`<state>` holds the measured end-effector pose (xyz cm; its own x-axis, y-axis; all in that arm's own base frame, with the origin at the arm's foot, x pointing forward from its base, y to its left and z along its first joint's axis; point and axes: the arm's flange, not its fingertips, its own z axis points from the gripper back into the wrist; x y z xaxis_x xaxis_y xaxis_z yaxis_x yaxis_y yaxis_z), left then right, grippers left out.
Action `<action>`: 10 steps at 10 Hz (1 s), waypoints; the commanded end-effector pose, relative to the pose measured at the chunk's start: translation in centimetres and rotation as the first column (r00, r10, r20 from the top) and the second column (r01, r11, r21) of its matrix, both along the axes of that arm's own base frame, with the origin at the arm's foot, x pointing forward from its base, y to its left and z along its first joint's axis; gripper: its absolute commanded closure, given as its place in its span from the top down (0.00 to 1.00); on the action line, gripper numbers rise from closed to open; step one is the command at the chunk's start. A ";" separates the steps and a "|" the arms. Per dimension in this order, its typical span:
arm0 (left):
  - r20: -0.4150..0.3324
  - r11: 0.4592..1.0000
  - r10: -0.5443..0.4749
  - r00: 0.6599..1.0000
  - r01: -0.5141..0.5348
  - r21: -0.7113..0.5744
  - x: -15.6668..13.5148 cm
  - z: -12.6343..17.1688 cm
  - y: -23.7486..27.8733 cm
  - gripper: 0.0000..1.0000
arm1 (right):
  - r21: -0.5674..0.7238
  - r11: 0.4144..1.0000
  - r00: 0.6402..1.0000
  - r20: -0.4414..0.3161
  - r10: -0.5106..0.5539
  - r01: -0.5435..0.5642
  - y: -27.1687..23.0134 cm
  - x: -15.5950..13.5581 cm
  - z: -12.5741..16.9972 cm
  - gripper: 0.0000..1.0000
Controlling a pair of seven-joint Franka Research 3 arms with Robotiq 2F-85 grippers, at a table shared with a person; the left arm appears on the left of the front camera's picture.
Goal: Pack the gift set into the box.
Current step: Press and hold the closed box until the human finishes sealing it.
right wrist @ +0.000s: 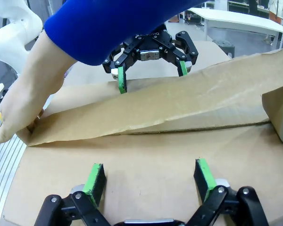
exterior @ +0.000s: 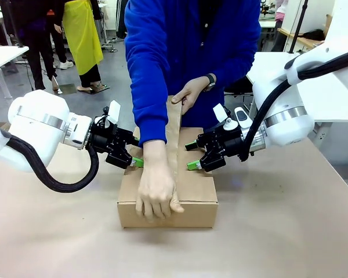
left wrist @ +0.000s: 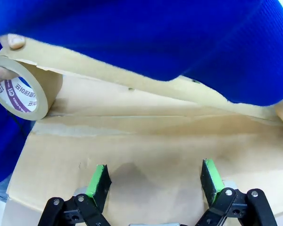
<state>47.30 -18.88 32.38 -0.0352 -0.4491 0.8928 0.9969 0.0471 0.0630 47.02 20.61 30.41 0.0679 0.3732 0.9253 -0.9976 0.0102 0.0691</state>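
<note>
Nearest, the person's hand [exterior: 156,194] presses brown tape [exterior: 175,130] over the front edge of the closed brown cardboard box [exterior: 194,194] on the bench [exterior: 278,231]. Either side, left end effector [exterior: 136,157] and right end effector [exterior: 192,155] rest wide-spread on its top, gripping nothing. Farther back, the other hand [exterior: 188,92] holds the tape roll [left wrist: 23,89].

One box [exterior: 188,188]; one tape roll [left wrist: 23,89]; two pincers: left pincer [exterior: 137,157], right pincer [exterior: 191,155]; two person's hands [exterior: 156,191].

box contents: hidden under the shut flaps of the box [exterior: 191,185]
tape roll [left wrist: 23,92]: cut off at frame edge, up-left of left gripper [left wrist: 153,181]
</note>
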 end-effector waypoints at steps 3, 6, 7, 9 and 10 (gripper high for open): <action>0.006 1.000 0.006 1.000 -0.006 0.012 -0.1 0.0 0.1 1.00 | -0.004 1.000 1.000 -0.001 -0.002 0.002 0.0 0.0 -0.2 1.00; 0.006 1.000 0.006 1.000 -0.006 0.012 -0.1 0.0 0.1 1.00 | -0.004 1.000 1.000 -0.001 -0.002 0.002 0.0 0.0 -0.2 1.00; 0.006 1.000 0.006 1.000 -0.006 0.012 -0.1 0.0 0.1 1.00 | -0.004 1.000 1.000 -0.001 -0.002 0.002 0.0 0.0 -0.2 1.00; 0.006 1.000 0.006 1.000 -0.006 0.012 -0.1 0.0 0.1 1.00 | -0.004 1.000 1.000 -0.001 -0.002 0.002 0.0 0.0 -0.2 1.00; 0.006 1.000 0.006 1.000 -0.006 0.012 -0.1 0.0 0.1 1.00 | -0.004 1.000 1.000 -0.001 -0.002 0.002 0.0 0.0 -0.2 1.00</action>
